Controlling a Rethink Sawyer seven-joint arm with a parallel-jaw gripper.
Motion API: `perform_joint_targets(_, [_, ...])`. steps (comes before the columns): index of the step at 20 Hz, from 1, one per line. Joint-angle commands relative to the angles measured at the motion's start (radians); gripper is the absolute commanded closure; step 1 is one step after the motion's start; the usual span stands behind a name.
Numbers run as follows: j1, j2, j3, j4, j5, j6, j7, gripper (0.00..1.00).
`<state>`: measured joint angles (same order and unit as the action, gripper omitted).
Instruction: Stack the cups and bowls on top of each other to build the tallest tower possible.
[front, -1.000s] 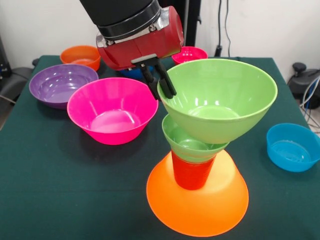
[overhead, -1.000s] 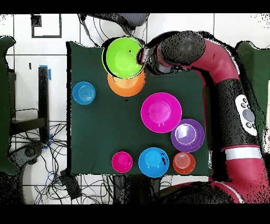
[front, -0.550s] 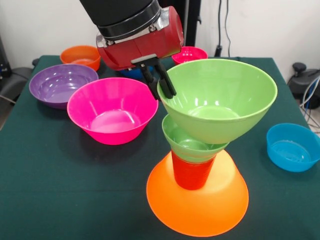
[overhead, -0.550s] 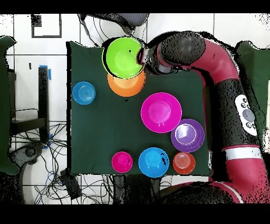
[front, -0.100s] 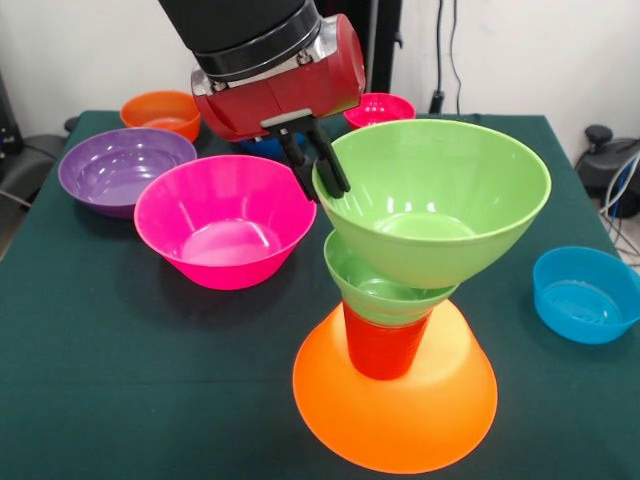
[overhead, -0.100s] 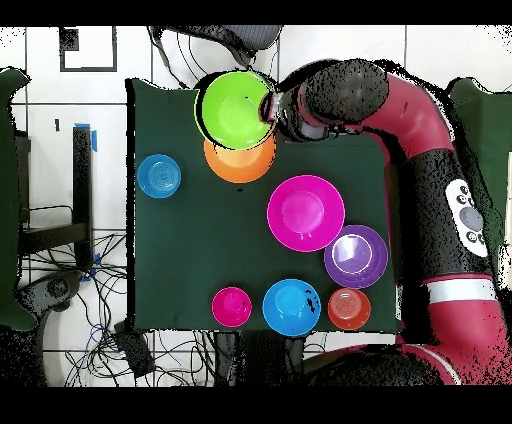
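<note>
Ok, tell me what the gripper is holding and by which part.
The gripper holds the large green plastic bowl by its rim, fingers pinching the edge on the pink bowl's side.

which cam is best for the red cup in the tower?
Front view. It shows the red cup standing on the upturned orange bowl, with the small green bowl seated on top. In the overhead view the large green bowl covers it completely; only the orange bowl's edge shows.

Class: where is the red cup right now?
In the front view, the red cup stands upright on the upturned orange bowl, near the table's front edge, beneath the small green bowl.
</note>
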<state>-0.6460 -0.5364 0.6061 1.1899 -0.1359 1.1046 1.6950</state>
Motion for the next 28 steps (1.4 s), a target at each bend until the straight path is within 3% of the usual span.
perform_joint_targets(1, [0.043, -0.036, -0.052, 0.016, -0.089, 0.052, -0.056, 1.00])
perform_joint_targets(28, [0.055, -0.013, -0.036, -0.038, -0.123, 0.074, -0.051, 1.00])
